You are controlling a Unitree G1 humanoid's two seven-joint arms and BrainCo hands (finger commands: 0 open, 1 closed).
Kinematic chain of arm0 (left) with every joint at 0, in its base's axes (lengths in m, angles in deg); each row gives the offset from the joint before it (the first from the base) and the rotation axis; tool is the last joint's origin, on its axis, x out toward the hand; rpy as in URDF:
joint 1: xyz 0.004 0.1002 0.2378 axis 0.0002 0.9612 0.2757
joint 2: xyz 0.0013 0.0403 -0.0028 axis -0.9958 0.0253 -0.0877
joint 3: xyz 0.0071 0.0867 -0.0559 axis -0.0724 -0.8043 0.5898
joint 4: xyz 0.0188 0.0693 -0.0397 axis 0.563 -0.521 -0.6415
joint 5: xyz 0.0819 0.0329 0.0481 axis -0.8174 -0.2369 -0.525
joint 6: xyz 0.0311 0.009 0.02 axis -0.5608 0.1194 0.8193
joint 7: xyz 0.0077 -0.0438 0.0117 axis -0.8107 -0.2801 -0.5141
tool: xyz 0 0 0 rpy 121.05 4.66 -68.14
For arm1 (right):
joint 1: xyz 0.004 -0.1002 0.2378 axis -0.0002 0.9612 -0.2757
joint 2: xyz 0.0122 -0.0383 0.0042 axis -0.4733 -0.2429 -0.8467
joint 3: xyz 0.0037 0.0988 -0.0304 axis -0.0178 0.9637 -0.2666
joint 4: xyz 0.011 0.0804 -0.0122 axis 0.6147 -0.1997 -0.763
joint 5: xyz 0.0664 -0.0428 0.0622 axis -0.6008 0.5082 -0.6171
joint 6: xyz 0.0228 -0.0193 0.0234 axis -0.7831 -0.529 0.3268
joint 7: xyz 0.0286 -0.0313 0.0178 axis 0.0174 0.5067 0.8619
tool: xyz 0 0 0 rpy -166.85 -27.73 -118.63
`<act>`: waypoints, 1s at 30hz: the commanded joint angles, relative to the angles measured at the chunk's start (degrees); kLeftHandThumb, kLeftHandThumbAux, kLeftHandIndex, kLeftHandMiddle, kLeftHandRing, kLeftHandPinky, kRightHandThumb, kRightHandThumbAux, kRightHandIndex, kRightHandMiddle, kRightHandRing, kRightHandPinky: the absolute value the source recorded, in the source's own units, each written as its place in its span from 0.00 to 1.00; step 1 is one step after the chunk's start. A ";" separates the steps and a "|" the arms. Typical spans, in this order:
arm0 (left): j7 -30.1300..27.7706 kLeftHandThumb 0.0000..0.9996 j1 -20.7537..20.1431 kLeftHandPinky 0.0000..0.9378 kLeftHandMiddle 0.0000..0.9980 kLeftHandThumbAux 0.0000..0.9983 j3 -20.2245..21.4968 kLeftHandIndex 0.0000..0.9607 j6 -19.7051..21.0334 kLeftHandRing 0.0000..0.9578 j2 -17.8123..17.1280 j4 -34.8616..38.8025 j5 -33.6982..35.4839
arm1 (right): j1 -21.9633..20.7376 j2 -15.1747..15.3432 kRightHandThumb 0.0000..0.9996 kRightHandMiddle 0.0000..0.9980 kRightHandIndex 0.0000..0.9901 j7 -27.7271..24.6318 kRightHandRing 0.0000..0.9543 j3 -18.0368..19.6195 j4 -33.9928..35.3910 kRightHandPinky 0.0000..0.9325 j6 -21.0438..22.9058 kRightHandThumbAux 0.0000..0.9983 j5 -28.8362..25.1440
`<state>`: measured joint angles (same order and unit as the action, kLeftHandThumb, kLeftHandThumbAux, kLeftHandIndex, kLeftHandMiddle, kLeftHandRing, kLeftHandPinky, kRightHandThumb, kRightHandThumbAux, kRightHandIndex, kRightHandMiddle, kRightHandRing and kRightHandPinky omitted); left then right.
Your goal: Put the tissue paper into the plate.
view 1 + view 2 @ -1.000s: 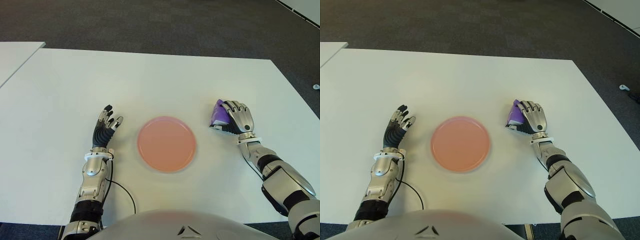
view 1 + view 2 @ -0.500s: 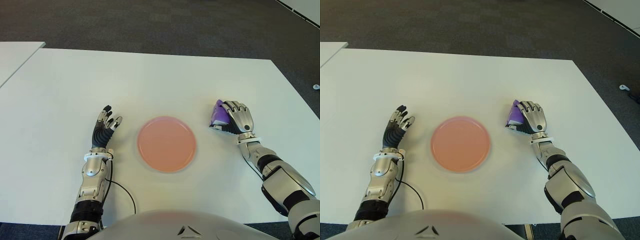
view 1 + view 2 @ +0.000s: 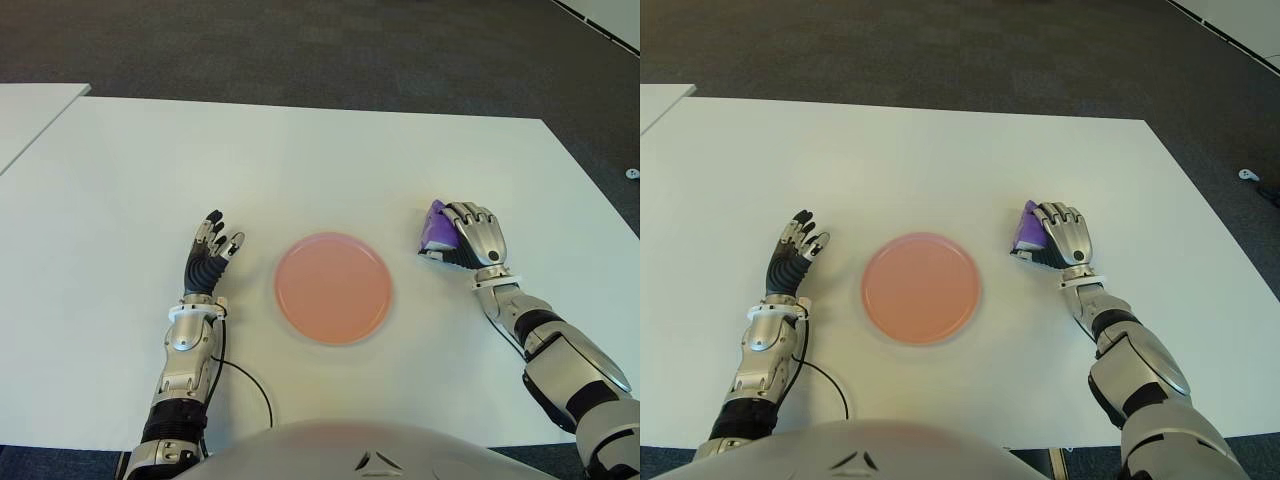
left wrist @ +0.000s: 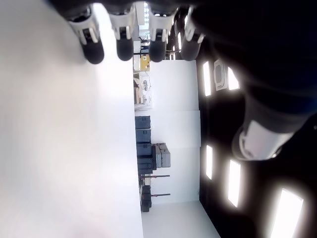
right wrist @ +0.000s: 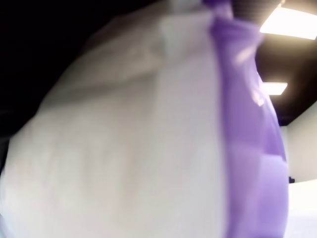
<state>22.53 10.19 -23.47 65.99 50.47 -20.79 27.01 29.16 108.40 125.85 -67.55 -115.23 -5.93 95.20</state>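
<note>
A purple-and-white tissue pack [image 3: 436, 226] lies on the white table [image 3: 300, 160], to the right of the pink round plate [image 3: 333, 288]. My right hand [image 3: 470, 240] covers the pack from above, its fingers curled over it; only the pack's left end shows. In the right wrist view the tissue pack [image 5: 163, 139] fills the picture, pressed against the palm. The plate holds nothing. My left hand [image 3: 211, 257] shows to the left of the plate, fingers stretched out and holding nothing, and the left wrist view shows its fingertips [image 4: 125, 44] over the table.
A cable [image 3: 250, 385] runs from the left forearm across the near part of the table. A second white table [image 3: 25, 115] stands at the far left. Dark carpet [image 3: 300, 50] lies beyond the table's far edge.
</note>
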 commanded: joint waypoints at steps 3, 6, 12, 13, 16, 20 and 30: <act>0.96 0.00 -0.20 0.00 0.01 0.57 -0.16 0.00 0.93 0.00 0.68 -1.11 -0.30 | 7.23 -4.32 0.86 0.54 0.41 -3.90 0.92 -2.32 -1.33 0.92 -3.11 0.68 3.00; 1.09 0.00 -0.34 0.00 0.01 0.57 -0.13 0.00 0.90 0.00 0.76 -1.17 -0.43 | 6.59 -4.20 0.86 0.54 0.41 -3.76 0.92 -1.78 -0.81 0.92 -3.55 0.68 2.63; 0.96 0.00 -0.67 0.00 0.02 0.58 -0.08 0.00 0.35 0.00 0.76 -1.79 -0.18 | 2.62 -3.24 0.86 0.54 0.41 -5.22 0.92 1.02 -0.40 0.92 -4.73 0.68 0.76; 0.91 0.00 -0.73 0.00 0.02 0.58 -0.04 0.00 0.30 0.00 0.76 -1.90 -0.06 | 1.82 -2.92 0.86 0.54 0.41 -5.71 0.92 1.93 -0.12 0.92 -5.53 0.68 0.06; 0.80 0.00 -1.17 0.00 0.02 0.58 0.11 0.00 0.20 0.00 0.70 -2.47 0.17 | 0.61 -2.59 0.86 0.54 0.41 -6.42 0.91 3.84 0.75 0.91 -7.35 0.68 -1.30; 0.58 0.00 -1.57 0.00 0.01 0.58 0.31 0.00 0.09 0.00 0.62 -2.93 0.53 | -2.82 -1.95 0.86 0.54 0.40 -7.35 0.91 7.84 4.44 0.91 -10.68 0.68 -3.95; 0.31 0.00 -2.55 0.00 0.01 0.57 0.56 0.00 -0.05 0.00 0.20 -4.01 0.80 | -2.56 0.22 0.86 0.54 0.41 -11.94 0.91 15.21 24.01 0.90 -10.17 0.68 -4.63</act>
<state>22.94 7.56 -23.13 65.26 50.86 -22.79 27.57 25.96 107.59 116.70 -55.05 -99.32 -16.53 91.48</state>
